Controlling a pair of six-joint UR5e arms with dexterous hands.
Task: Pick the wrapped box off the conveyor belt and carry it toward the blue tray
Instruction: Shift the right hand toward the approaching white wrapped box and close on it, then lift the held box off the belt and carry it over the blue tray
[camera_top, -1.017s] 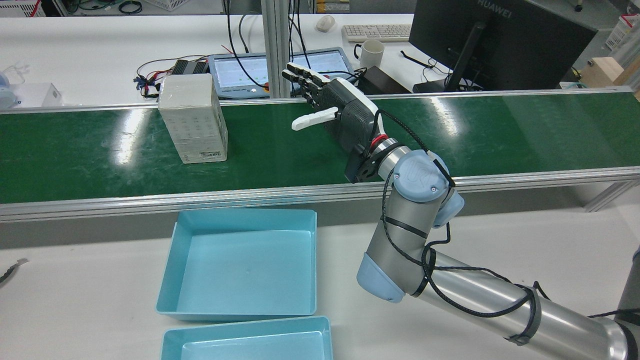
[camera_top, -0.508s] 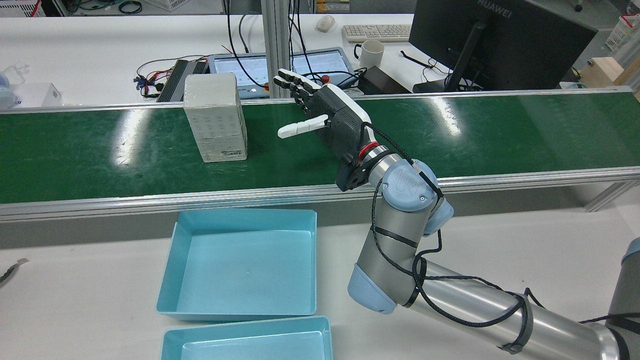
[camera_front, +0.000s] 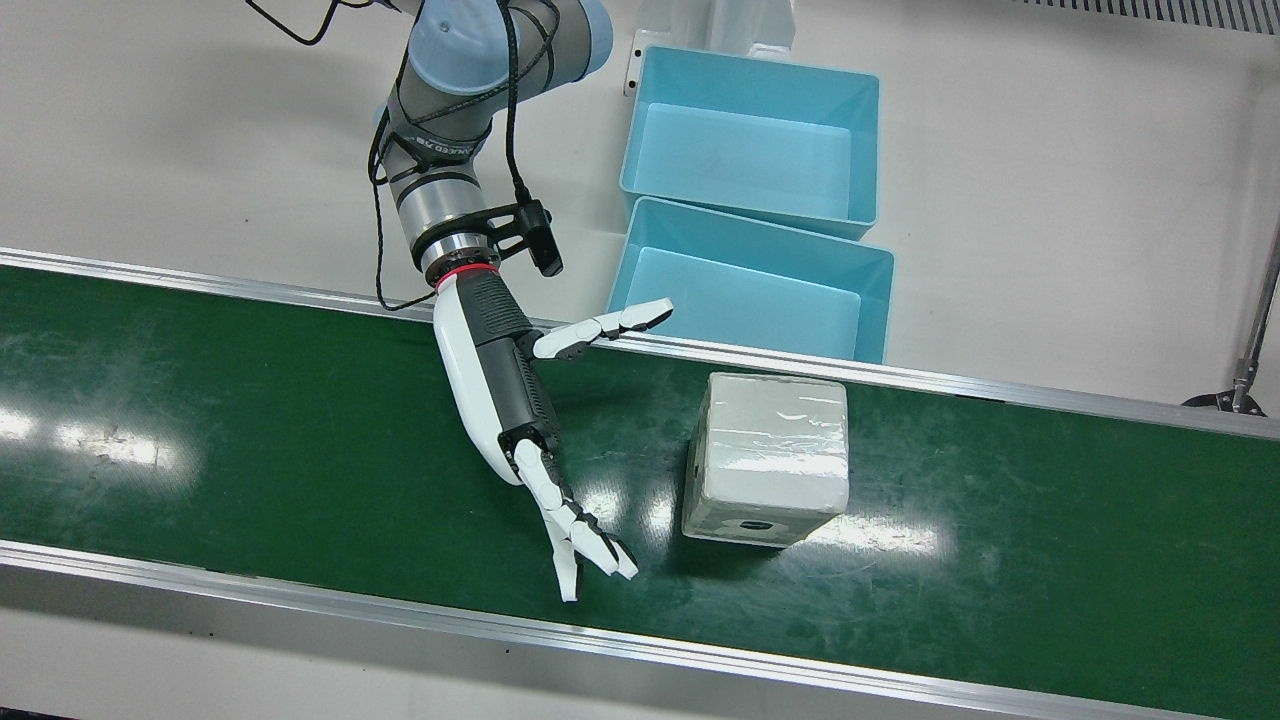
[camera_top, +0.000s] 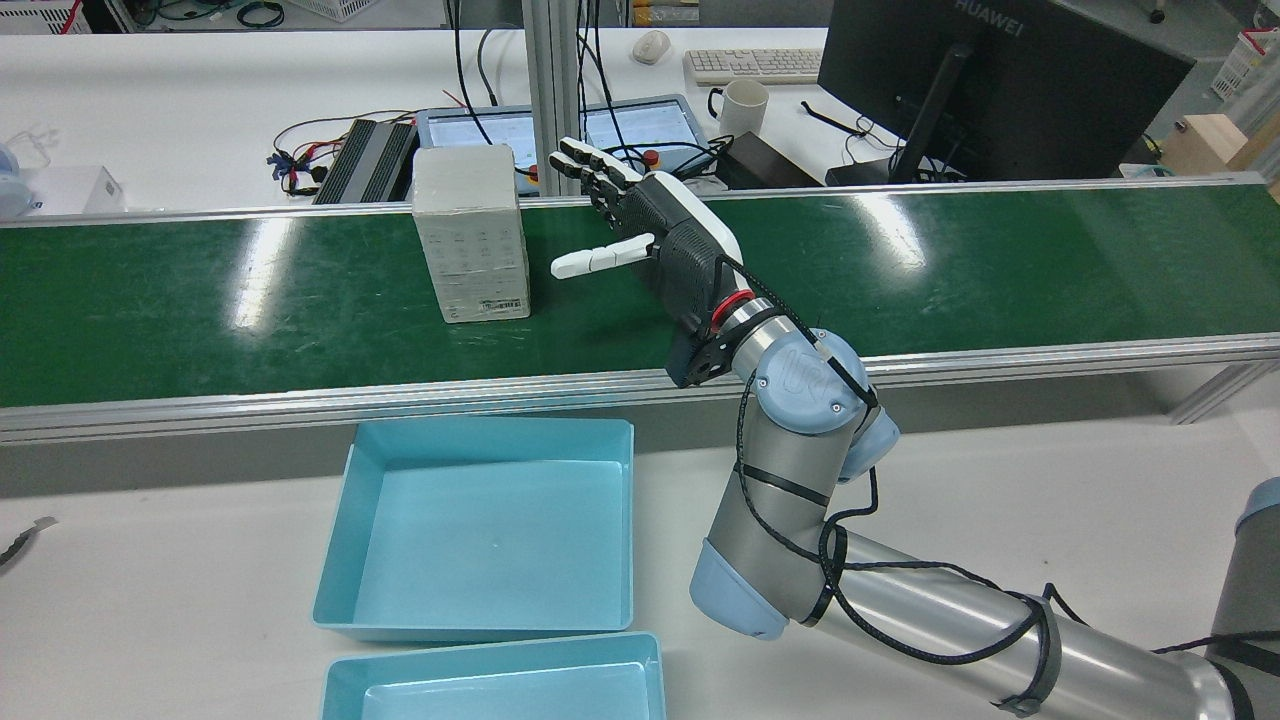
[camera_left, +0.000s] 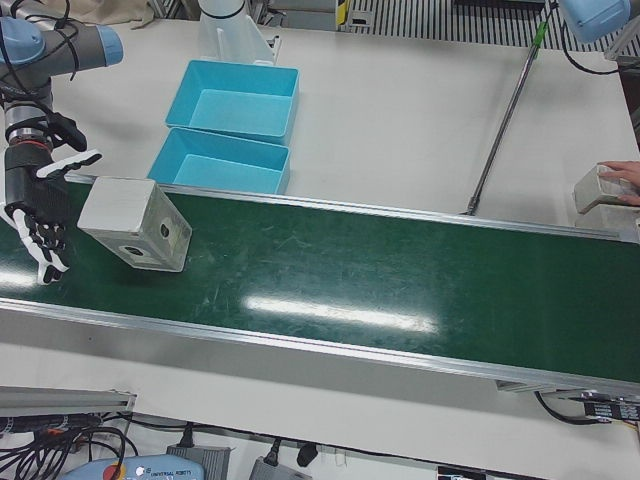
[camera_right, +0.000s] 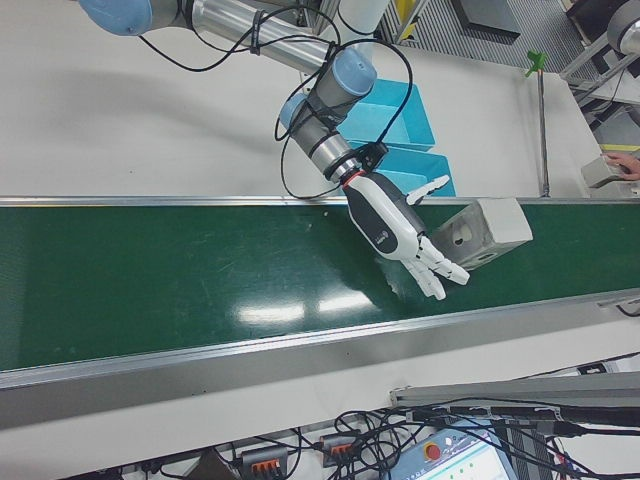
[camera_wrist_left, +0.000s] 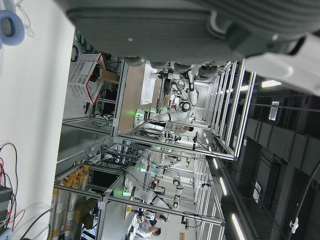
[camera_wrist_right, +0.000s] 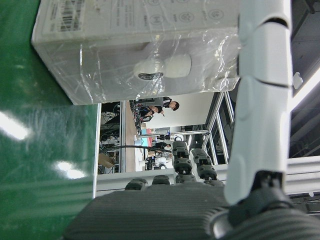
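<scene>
Right hand (camera_top: 650, 235) over conveyor belt (camera_top: 1000, 270), fingers spread wide, holding nothing. Wrapped box (camera_top: 472, 232) upright, long axis vertical, just beside palm side, not touching. Left hand not visible.

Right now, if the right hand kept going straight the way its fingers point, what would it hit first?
Probably the conveyor's far rail: the right hand points across the belt, with the wrapped box off to its side, clear of that line.
</scene>
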